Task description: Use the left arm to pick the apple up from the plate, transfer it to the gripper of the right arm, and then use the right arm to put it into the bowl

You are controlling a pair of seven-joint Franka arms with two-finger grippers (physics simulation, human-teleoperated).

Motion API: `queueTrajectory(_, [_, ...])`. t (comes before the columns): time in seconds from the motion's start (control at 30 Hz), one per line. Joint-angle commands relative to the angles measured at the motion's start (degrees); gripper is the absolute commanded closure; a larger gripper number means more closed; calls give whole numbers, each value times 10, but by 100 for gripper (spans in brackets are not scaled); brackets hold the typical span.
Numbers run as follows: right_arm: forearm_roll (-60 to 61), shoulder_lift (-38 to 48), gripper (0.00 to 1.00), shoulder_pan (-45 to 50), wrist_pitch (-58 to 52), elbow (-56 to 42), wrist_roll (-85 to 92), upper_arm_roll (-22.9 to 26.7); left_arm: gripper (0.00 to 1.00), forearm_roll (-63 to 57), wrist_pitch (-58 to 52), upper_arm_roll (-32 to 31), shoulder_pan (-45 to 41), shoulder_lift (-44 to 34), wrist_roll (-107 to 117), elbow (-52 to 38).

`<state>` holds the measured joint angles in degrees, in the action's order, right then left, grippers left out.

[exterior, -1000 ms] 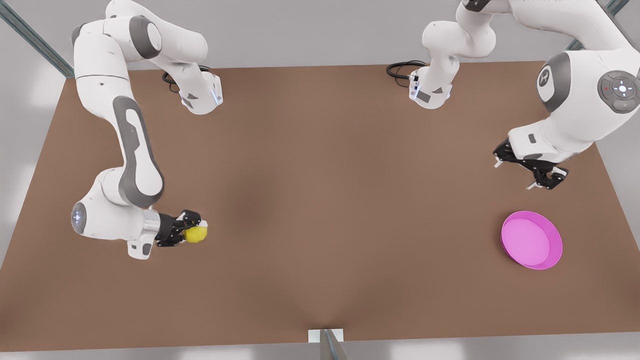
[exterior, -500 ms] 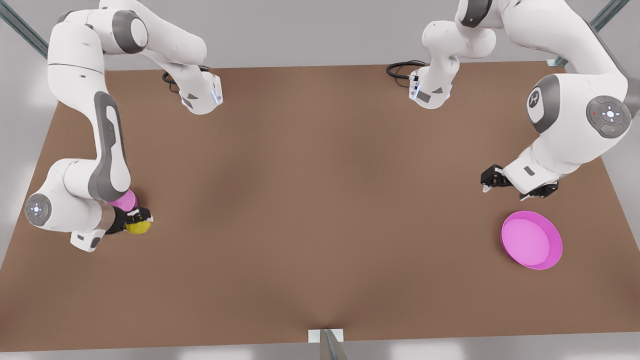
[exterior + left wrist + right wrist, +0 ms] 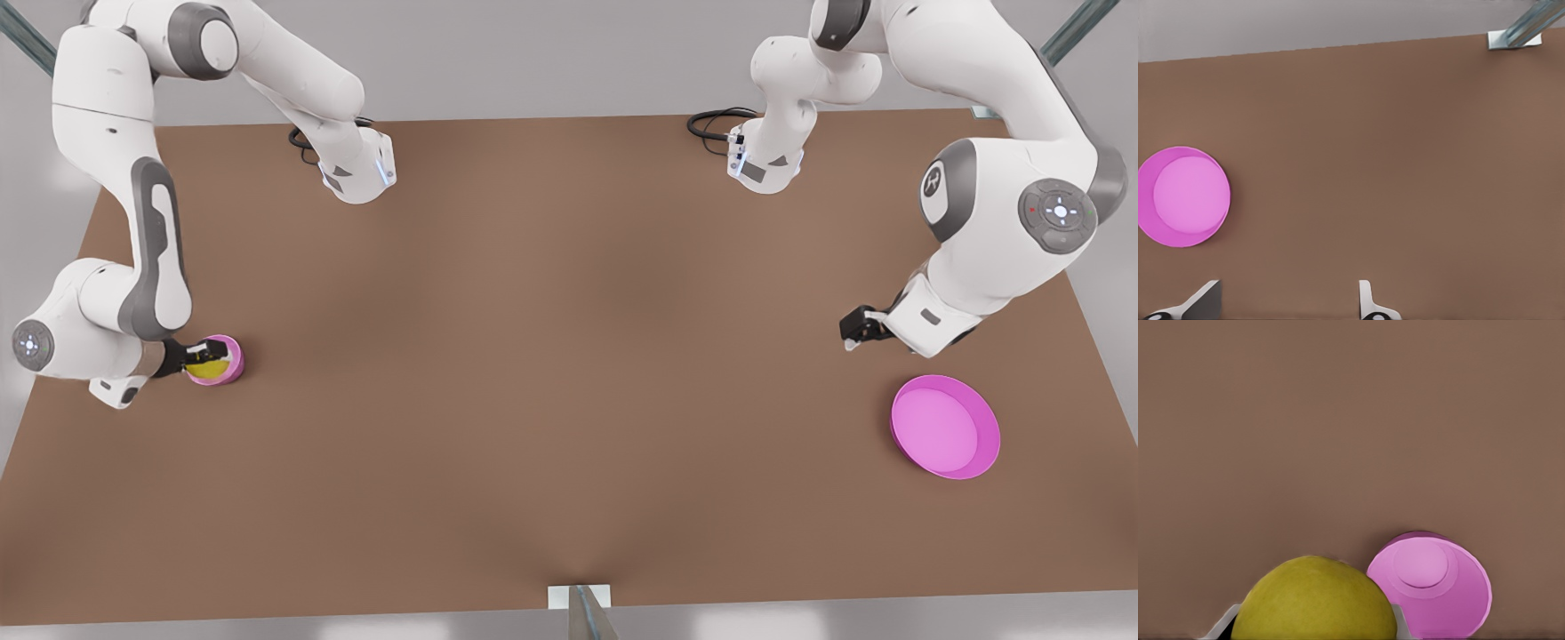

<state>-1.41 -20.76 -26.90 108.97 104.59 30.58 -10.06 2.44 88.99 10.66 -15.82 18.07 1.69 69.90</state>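
The yellow-green apple (image 3: 210, 370) (image 3: 1315, 603) is held between the fingers of my right gripper (image 3: 204, 362) (image 3: 1313, 628), at the front view's left. In the front view it overlaps the small deep pink bowl (image 3: 233, 356). The right wrist view shows the bowl (image 3: 1431, 587) standing on the table just past the apple. My left gripper (image 3: 852, 333) (image 3: 1285, 303) is open and holds nothing. It hangs a little up and left of the wide pink plate (image 3: 945, 427) (image 3: 1185, 197) at the front view's right, and nothing lies on the plate.
Both arm bases (image 3: 356, 169) (image 3: 765, 160) and their black cables sit at the far edge of the brown table (image 3: 569, 356). A metal post (image 3: 582, 609) stands at the near edge.
The right arm carried the apple toward the front view's left until it came over the bowl. The left gripper turned and drifted slightly left and down, near the plate.
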Motion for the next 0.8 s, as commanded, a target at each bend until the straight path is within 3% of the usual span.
queueTrajectory(0.0, [-4,10,39,-3,36,29,73,-1,0,-1,0,1,0,0,98,0])
queueTrajectory(0.77, [-11,-73,38,-81,138,42,170,4,0,-1,1,0,-1,9,98,0])
